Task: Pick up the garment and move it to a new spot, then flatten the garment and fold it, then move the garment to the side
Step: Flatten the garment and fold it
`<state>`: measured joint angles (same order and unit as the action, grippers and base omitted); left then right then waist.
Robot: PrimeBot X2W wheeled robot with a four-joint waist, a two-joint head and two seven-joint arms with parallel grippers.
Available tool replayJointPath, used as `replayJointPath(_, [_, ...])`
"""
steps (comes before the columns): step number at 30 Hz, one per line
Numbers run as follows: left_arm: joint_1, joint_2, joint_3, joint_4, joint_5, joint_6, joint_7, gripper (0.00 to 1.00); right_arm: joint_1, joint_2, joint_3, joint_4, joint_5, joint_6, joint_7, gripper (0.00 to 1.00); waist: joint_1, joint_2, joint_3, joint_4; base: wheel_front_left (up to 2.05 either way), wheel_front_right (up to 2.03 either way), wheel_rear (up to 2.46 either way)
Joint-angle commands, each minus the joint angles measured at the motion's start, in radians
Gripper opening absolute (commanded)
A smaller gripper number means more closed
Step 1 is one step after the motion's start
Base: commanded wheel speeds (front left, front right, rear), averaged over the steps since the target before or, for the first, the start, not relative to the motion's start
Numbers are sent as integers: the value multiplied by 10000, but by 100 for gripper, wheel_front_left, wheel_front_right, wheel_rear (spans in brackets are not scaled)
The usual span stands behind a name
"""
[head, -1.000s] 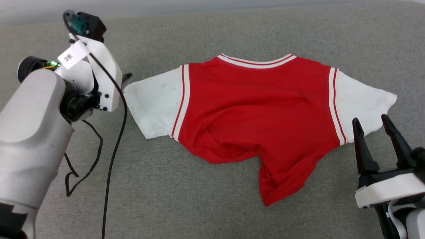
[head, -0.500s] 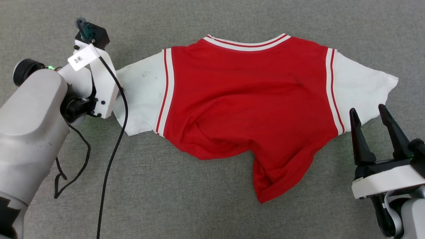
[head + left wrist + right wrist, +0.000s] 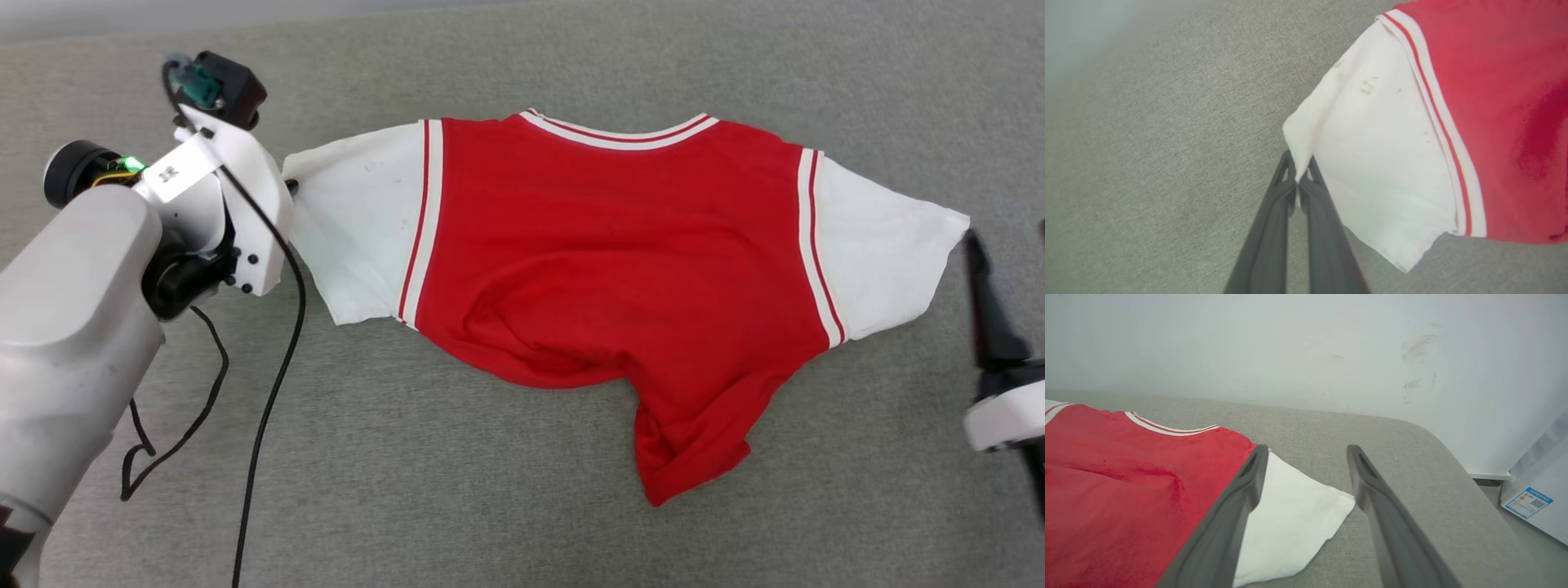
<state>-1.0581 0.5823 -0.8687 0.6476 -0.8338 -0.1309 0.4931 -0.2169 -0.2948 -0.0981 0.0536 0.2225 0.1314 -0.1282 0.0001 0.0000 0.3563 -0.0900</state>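
The garment (image 3: 620,245), a red T-shirt with white sleeves and striped trim, lies spread on the grey cushioned surface (image 3: 490,506) with the collar at the far side. Its lower hem is bunched, and one red flap (image 3: 686,449) trails toward me. My left gripper (image 3: 1298,169) is shut on the outer corner of the left white sleeve (image 3: 1380,163); in the head view its tip (image 3: 289,184) sits at that sleeve's edge. My right gripper (image 3: 1307,451) stands open to the right of the right white sleeve (image 3: 1294,514), well above the surface, holding nothing. One of its fingers (image 3: 985,310) shows blurred at the head view's right edge.
A black cable (image 3: 273,384) hangs from my left arm and loops over the surface at the left. A white wall (image 3: 1306,343) backs the surface. At the right the surface rounds off (image 3: 1457,465), and a white box with a blue label (image 3: 1531,502) stands beyond it.
My left gripper has shut on the left sleeve's corner. My right gripper has moved right, partly out of the head view. The head camera has shifted.
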Motion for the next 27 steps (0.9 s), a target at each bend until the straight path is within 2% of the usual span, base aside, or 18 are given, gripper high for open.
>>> replayJointPath(1, [211,189,29,-168,-111,24,-347,0,-192,-385,-135,28,99,-14,195,100,-1,0,-249,211,0,0,0])
replayJointPath(5, [346,560,88,-555,-186,24,-955,0,-515,-1359,-231,31,302,-14,921,100,-1,0,-465,467,0,0,0])
replayJointPath(9, [507,743,190,-944,-185,64,-1360,0,-1057,-2330,-17,21,1024,-14,2180,100,-1,0,-546,718,0,0,0])
replayJointPath(13, [550,832,199,-1425,-77,153,-1598,0,-1691,-3230,664,159,1924,-14,3850,100,-1,0,-489,963,0,0,0])
replayJointPath(17, [566,741,136,-1972,62,278,-1759,0,-2393,-3984,1444,591,2812,-14,5970,100,-1,0,-318,1221,0,0,0])
replayJointPath(22, [373,660,66,-2566,279,380,-1948,0,-3263,-4448,2122,1393,3588,-14,8401,100,-1,0,-23,1520,0,0,0])
replayJointPath(27, [183,587,81,-3058,417,505,-2074,0,-3992,-4387,2339,2155,3645,-14,9511,100,-1,0,355,1796,0,0,0])
